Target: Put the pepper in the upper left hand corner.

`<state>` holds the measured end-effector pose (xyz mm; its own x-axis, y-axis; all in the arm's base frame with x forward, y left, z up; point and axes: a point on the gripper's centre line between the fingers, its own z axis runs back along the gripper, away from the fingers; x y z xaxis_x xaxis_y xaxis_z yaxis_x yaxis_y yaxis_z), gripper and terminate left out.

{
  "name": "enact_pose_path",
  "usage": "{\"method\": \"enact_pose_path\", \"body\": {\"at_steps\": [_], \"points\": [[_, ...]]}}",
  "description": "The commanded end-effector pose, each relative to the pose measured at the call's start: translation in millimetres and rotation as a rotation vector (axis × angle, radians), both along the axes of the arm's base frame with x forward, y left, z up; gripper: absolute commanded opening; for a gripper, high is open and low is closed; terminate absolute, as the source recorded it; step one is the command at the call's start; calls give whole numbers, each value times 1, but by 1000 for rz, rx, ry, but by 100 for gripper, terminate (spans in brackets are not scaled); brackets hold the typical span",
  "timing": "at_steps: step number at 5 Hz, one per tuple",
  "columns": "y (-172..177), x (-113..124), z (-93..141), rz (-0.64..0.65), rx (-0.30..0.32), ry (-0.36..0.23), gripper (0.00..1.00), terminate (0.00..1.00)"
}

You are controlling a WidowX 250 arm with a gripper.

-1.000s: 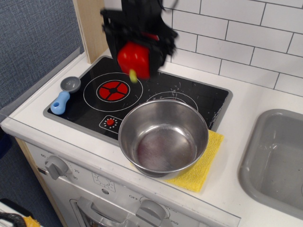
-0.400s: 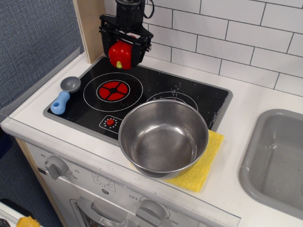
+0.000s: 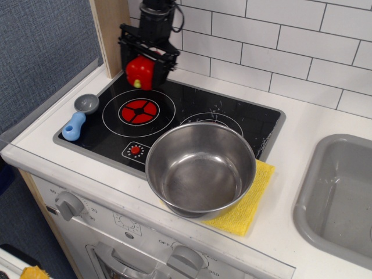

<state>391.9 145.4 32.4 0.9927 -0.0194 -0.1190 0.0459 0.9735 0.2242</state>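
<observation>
The glossy red pepper [image 3: 140, 72] with its yellow-green stem stub pointing down is held in my black gripper [image 3: 145, 65], which is shut on it. It hangs low over the upper left hand corner [image 3: 129, 75] of the black cooktop, by the pale wooden post [image 3: 109, 32] and the white tile wall. I cannot tell whether the pepper touches the cooktop surface.
A red printed burner circle [image 3: 138, 110] lies just in front of the pepper. A blue-handled grey scoop [image 3: 80, 115] lies at the cooktop's left edge. A steel bowl [image 3: 200, 168] sits on a yellow sponge cloth [image 3: 251, 204] at the front right. A grey sink [image 3: 343, 197] is at the right.
The gripper has carried the pepper left and back, from above the cooktop's middle down into the back left corner.
</observation>
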Motion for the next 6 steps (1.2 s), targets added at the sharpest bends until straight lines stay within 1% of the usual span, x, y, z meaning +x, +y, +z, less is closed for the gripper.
{"method": "enact_pose_path", "body": {"at_steps": [1, 2, 3, 4, 5, 6], "points": [[22, -6, 4, 30, 23, 6, 0, 0], [19, -9, 15, 15, 0, -30, 100, 0], [20, -13, 47, 36, -19, -119, 100, 0], [26, -20, 80, 61, -62, -240, 100, 0], [32, -28, 95, 84, -84, -290, 100, 0], [30, -31, 91, 78, -79, -280, 100, 0]]}}
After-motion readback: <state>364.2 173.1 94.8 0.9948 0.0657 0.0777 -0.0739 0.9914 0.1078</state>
